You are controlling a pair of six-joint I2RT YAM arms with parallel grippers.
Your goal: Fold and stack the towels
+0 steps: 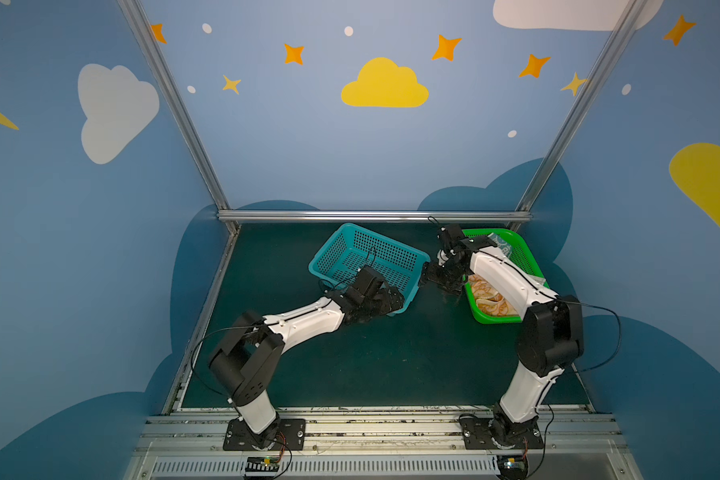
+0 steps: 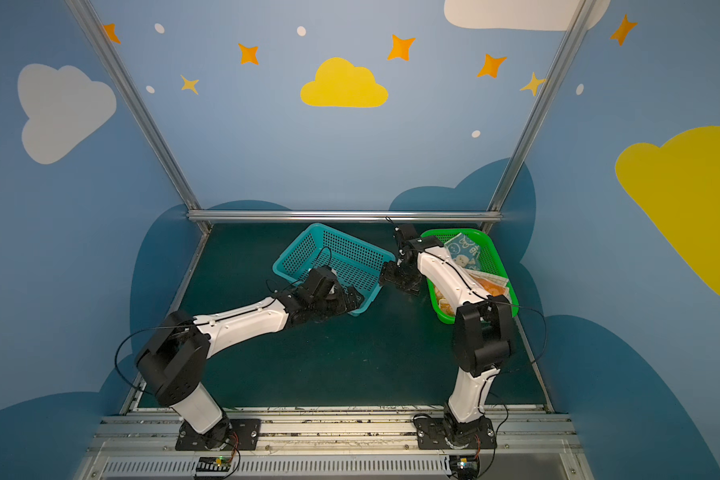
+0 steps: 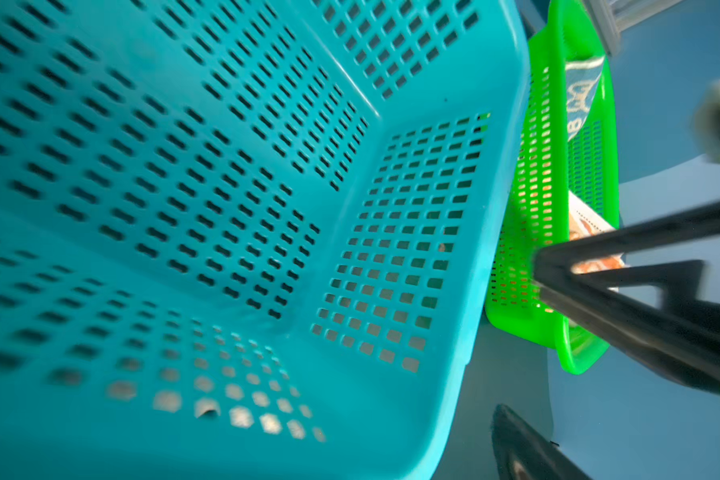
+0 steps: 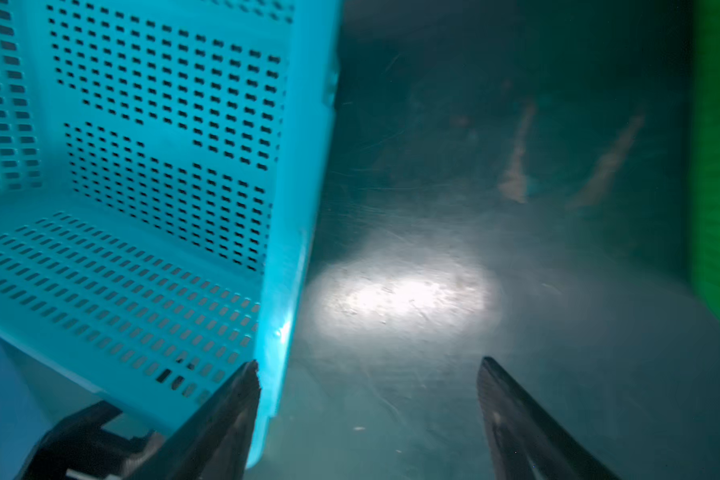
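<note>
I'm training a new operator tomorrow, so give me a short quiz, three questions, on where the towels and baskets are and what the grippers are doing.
1. True or false: the teal basket is empty.
2. Where are the towels? A: teal basket. B: green basket. C: split between both.
3. Fill in: the jaws of the right gripper stand ___, beside the teal basket's rim.
Key: 1 true; 2 B; 3 open.
</note>
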